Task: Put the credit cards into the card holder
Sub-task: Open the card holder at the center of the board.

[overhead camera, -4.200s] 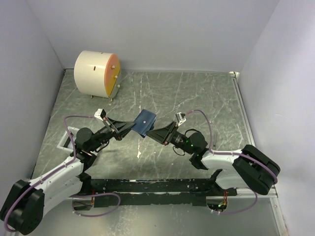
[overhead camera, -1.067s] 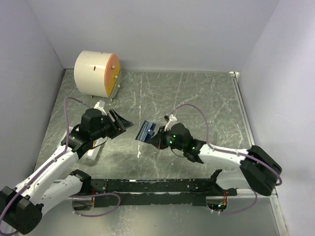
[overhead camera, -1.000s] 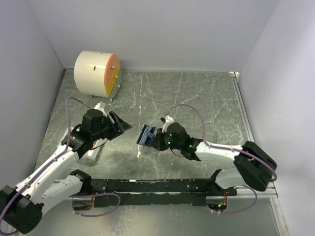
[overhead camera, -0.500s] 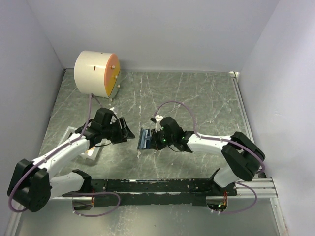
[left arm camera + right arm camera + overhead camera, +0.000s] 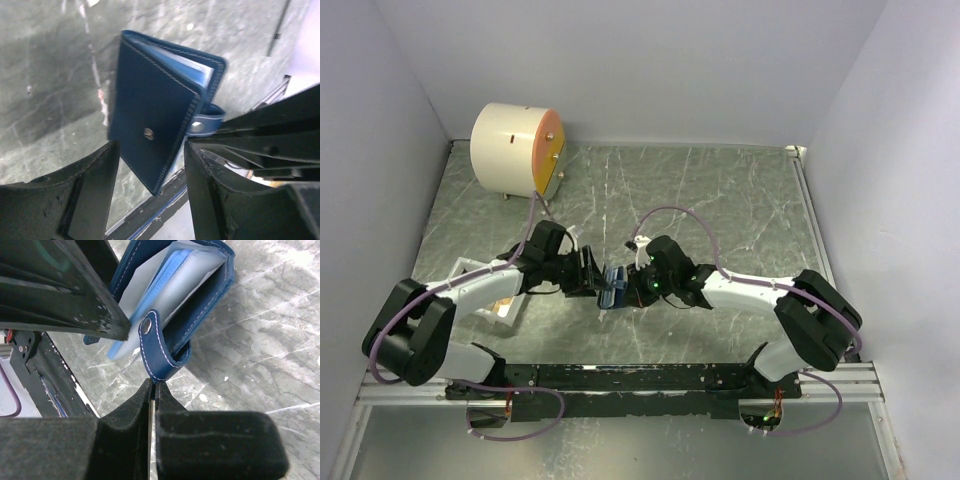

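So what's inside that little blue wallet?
Light blue and pale pocket sleeves show at the card holder's open edge. Whether anything sits in them is hidden by its covers.

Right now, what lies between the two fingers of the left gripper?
The card holder: its lower corner sits between the fingers of the left gripper, as the left wrist view shows.

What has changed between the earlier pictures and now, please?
The right gripper, jaws shut on the snap tab, carried the card holder lower and nearer the arm bases. The left gripper, which had let go and drawn back to the left, has returned; its open jaws now flank the holder, contact unclear. The cream cylinder and white tray stayed in place.
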You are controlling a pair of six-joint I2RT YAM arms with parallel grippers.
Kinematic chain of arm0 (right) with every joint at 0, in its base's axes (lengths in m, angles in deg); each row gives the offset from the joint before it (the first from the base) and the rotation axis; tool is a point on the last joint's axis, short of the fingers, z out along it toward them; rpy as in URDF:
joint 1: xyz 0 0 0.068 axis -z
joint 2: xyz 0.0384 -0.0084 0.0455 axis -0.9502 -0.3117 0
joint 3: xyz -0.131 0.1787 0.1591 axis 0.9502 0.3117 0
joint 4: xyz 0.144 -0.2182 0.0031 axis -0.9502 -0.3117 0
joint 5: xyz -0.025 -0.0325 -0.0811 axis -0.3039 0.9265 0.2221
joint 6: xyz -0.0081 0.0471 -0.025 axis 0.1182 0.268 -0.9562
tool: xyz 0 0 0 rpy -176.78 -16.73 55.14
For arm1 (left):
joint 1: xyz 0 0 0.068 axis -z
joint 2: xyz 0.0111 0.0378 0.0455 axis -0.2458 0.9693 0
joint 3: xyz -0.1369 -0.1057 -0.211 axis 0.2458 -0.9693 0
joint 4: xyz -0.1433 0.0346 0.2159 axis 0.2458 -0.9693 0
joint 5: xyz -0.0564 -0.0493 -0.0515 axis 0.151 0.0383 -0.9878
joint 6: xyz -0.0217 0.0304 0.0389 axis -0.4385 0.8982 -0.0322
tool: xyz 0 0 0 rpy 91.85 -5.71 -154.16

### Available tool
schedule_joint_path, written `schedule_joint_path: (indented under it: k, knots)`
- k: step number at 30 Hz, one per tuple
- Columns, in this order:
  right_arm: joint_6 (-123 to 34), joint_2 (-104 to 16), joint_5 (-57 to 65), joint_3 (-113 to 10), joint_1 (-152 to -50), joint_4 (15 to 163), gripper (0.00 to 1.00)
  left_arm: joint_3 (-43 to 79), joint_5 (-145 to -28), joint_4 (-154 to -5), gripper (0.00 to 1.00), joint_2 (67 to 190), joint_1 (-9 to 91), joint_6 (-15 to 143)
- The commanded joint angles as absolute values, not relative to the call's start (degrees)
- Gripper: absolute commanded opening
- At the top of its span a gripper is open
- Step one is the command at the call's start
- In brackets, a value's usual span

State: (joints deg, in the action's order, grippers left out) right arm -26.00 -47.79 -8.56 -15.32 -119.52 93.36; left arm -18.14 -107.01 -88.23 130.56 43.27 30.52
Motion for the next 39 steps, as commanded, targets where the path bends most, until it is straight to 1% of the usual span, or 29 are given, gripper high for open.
schedule_joint_path:
  k: [1,4,6,11,14,18,21,23,26,28,29,31,32,37,38,39]
  knots:
    - [-25.66,-46.99,-9.62,-16.20,-119.23,94.25,0.00,-15.70,-102.23,-92.12,0.63,132.58,44.87,33.06]
    - [-25.57,-47.13,-8.86,-15.35,-118.93,94.35,0.00,-14.78,-98.59,-94.21,0.59,131.96,45.92,33.51]
    - [-25.14,-47.35,-9.04,-14.22,-118.26,94.86,0.00,-14.24,-96.97,-95.61,0.55,131.64,45.98,33.95]
    - [-24.05,-47.86,-9.46,-11.39,-115.98,96.07,0.00,-14.06,-94.34,-97.22,0.38,131.59,46.06,34.73]
    - [-23.31,-48.08,-9.54,-10.29,-115.14,96.51,0.01,-14.57,-94.95,-96.33,0.34,132.00,46.09,34.58]
    - [-22.21,-48.35,-8.30,-10.39,-114.78,95.96,0.18,-14.87,-96.53,-94.85,0.33,132.71,46.13,34.15]
    - [-20.85,-47.39,-6.73,-10.86,-114.57,94.96,0.26,-14.77,-98.31,-94.31,0.33,132.64,46.22,33.67]
    - [-19.74,-45.99,-5.60,-10.88,-114.56,94.66,0.28,-15.06,-100.11,-93.24,0.34,131.96,46.22,33.00]
    - [-18.63,-44.78,-3.71,-10.03,-114.51,95.84,0.27,-15.99,-102.71,-90.48,0.32,130.47,46.22,31.78]
    - [-17.82,-44.87,-2.53,-9.47,-114.48,96.69,0.25,-16.26,-103.57,-89.24,0.29,129.53,46.22,31.13]
    - [-17.46,-45.03,-2.19,-9.15,-114.41,97.09,0.24,-16.22,-103.63,-89.27,0.26,129.29,46.22,30.98]
    - [-16.55,-45.15,-1.86,-8.23,-114.17,98.99,0.22,-15.96,-103.65,-89.51,0.17,129.07,46.22,31.24]
    - [-16.22,-45.26,-1.62,-7.70,-114.12,100.14,0.21,-15.85,-103.75,-89.61,0.14,129.13,46.22,31.44]
    - [-15.18,-46.49,-0.55,-6.41,-114.03,102.03,0.18,-15.57,-104.72,-89.66,0.14,129.74,46.21,31.60]
    - [-15.06,-46.66,-0.56,-6.22,-114.04,102.33,0.17,-15.69,-105.03,-89.42,0.15,129.77,46.22,31.58]
    - [-14.90,-46.76,-0.45,-5.89,-114.06,102.67,0.16,-15.84,-105.45,-89.08,0.18,129.69,46.22,31.50]
